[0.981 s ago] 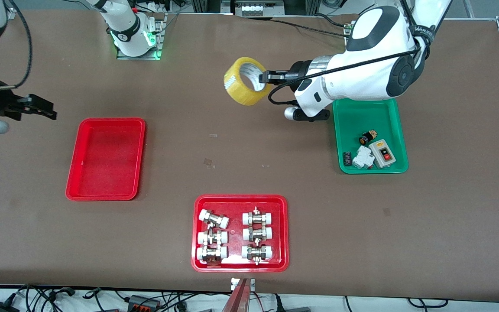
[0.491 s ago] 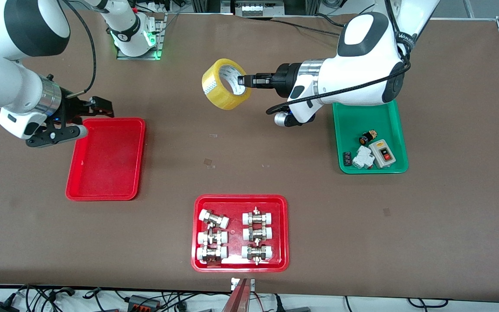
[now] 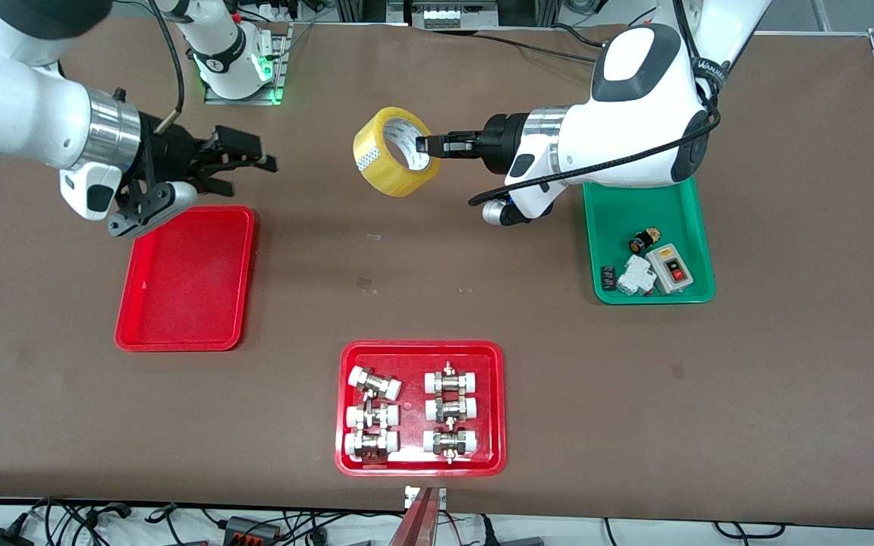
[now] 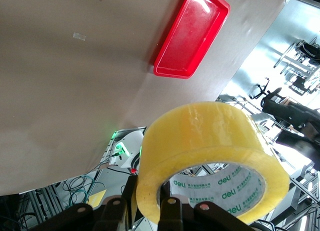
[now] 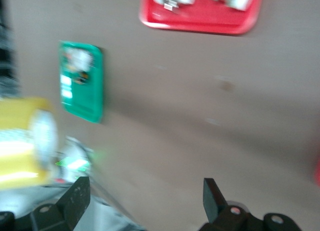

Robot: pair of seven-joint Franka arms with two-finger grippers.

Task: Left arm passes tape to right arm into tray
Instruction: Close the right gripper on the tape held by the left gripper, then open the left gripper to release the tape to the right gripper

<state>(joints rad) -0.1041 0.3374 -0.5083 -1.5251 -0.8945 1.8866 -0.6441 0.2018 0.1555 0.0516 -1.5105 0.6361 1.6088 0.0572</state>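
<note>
My left gripper is shut on the wall of the yellow tape roll and holds it in the air over the middle of the table. The left wrist view shows the tape clamped between the fingers. My right gripper is open and empty, in the air beside the plain red tray, its fingertips pointing toward the tape. The right wrist view shows the tape off to one side of the open fingers. The plain red tray also shows in the left wrist view.
A red tray with metal pipe fittings lies near the front edge. A green tray with small electrical parts lies under the left arm. The right arm's base stands at the back.
My right arm has swung in from its end of the table toward the middle, its open gripper now closer to the tape. My left gripper shifted the tape toward the right arm, then held.
</note>
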